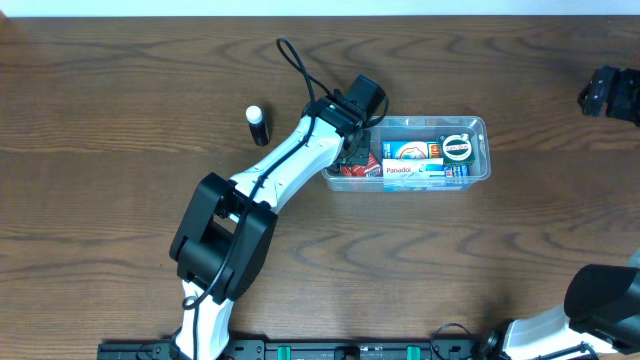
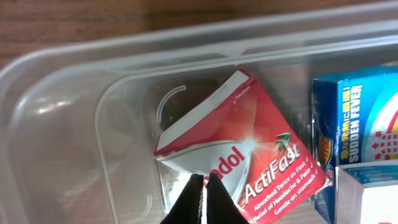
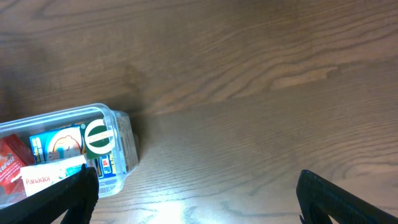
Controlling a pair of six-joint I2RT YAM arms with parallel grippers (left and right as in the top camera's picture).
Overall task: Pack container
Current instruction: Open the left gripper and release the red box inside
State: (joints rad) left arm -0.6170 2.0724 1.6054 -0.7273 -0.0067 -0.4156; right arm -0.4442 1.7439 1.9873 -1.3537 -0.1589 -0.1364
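The container [image 1: 478, 128] is a clear plastic tub on the wooden table, right of centre in the overhead view. It holds a red Panadol ActiFast packet [image 2: 249, 155], a blue box [image 2: 357, 118], a white Panadol box [image 1: 410, 170] and a green and white round item [image 1: 458, 148]. My left gripper [image 2: 204, 179] is inside the tub's left end, shut and empty, with its tips just over the red packet. My right gripper [image 3: 196, 180] is open and empty above bare table, to the right of the container [image 3: 121, 134].
A small black bottle with a white cap [image 1: 257, 125] stands on the table left of the left arm. A black part of the right arm [image 1: 608, 93] shows at the top right edge. The cable of the left arm [image 1: 297, 62] loops behind the wrist.
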